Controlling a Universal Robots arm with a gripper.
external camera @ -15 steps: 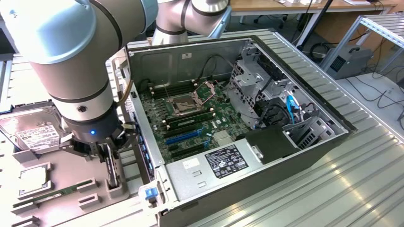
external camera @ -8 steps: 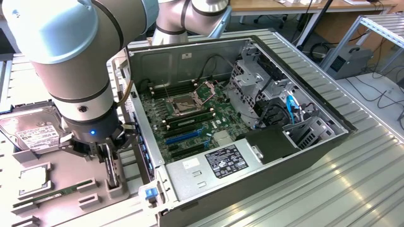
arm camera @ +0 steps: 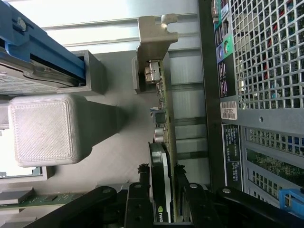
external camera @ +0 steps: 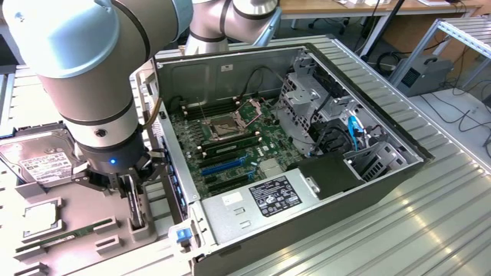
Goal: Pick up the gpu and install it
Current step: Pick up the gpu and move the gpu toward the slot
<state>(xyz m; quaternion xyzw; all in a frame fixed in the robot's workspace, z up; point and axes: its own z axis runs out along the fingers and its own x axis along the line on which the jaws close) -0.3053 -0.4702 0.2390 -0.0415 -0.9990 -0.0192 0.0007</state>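
Black two-finger gripper (external camera: 129, 192) (arm camera: 165, 199) pinched narrow on the gpu (external camera: 137, 210) (arm camera: 164, 142), a thin green card with black cooler and silver bracket. It stands edge-up in the grey printed holder (external camera: 77, 230), just beside the open black computer case (external camera: 383, 172). Grasp looks made. Lift and install not done.

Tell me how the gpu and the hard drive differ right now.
The gpu stands on edge in a slot of the grey tray; the hard drive does too, label facing sideways. The gpu is a thin card with a green board and silver bracket; the hard drive is a white-labelled silver box. The gripper has its fingers shut on the gpu; nothing touches the hard drive. Both sit in that tray beside the computer case.
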